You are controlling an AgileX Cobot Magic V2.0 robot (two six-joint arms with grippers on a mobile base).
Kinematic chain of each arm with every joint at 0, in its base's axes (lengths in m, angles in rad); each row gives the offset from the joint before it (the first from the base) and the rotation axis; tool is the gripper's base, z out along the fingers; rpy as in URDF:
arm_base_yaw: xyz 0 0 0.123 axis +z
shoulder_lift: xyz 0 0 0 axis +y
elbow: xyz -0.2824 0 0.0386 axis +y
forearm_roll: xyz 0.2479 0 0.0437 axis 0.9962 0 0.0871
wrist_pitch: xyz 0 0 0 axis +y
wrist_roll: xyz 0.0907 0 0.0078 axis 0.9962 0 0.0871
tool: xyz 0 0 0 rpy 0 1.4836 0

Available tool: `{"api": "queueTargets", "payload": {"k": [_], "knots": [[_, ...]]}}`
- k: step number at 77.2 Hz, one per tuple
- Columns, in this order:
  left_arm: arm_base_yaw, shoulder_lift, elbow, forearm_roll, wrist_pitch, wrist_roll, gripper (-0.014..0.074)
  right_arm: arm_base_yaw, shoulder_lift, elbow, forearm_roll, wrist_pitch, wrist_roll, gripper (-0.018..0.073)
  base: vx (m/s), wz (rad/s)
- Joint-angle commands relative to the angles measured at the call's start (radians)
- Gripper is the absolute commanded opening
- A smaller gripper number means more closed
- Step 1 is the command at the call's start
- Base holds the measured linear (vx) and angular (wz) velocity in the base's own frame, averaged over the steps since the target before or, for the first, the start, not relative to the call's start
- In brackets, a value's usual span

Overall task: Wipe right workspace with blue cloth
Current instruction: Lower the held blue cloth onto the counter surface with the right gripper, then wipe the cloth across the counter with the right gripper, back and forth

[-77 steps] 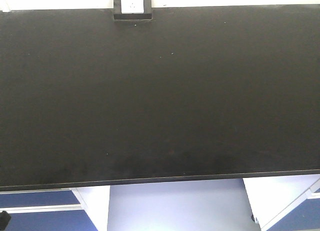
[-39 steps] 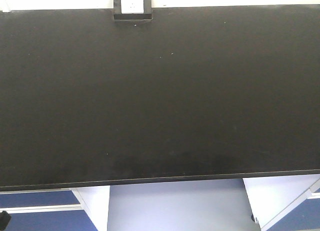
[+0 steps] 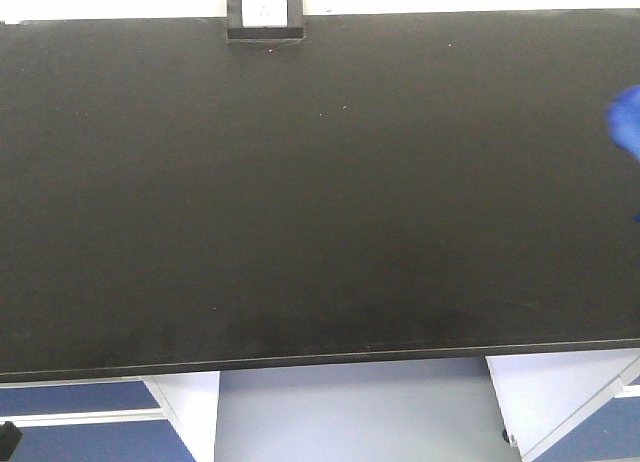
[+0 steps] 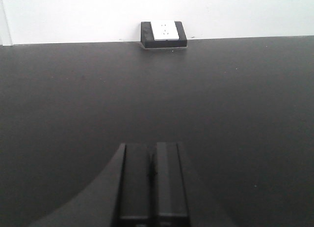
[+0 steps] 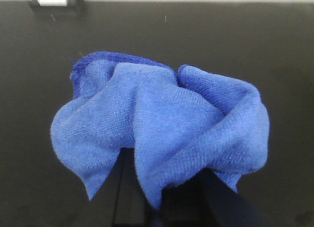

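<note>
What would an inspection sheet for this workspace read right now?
Surface: black benchtop, matte, a few faint specks.
Job's things: blue cloth bunched in the right gripper, just showing at the front view's right edge.
Clutter: nothing seen; only a socket box at the back edge.
Grippers: left gripper shut, empty; right shut on the cloth.
Cables: nothing seen.
Surroundings: white wall behind; blue cabinet fronts below.

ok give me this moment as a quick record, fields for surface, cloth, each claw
surface: black benchtop, matte, socket box at its far edge
cloth: blue cloth, bunched, showing at the right edge of the front view
right claw: shut on the blue cloth
left claw: shut, holding nothing, over the benchtop
cloth touching surface: no
</note>
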Motion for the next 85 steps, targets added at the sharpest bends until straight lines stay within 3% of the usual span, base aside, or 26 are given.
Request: {"api": "queueTargets", "payload": {"k": [1, 30, 67, 77, 85], "knots": [[-0.006, 0.0, -0.025, -0.005, -0.079, 0.001, -0.0006, -0.001, 0.13, -0.025, 0.004, -0.168, -0.039, -0.0004, 0.0, 0.0], [-0.006, 0.0, -0.025, -0.005, -0.079, 0.001, -0.0006, -0.001, 0.655, -0.025, 0.02, -0.437, -0.15, -0.0004, 0.0, 0.0], [-0.006, 0.0, -0.025, -0.005, -0.079, 0.001, -0.0006, 0.001, 0.969, -0.025, 0.041, -0.613, -0.179, -0.0001, 0.0, 0.0], [-0.006, 0.0, -0.025, -0.005, -0.079, 0.001, -0.0006, 0.082, 0.987, -0.025, 0.067, -0.603, -0.179, -0.0001, 0.0, 0.0], [-0.006, 0.0, -0.025, -0.005, -0.079, 0.001, -0.0006, 0.228, 0.987, -0.025, 0.063, -0.615, -0.208, -0.0001, 0.0, 0.0]]}}
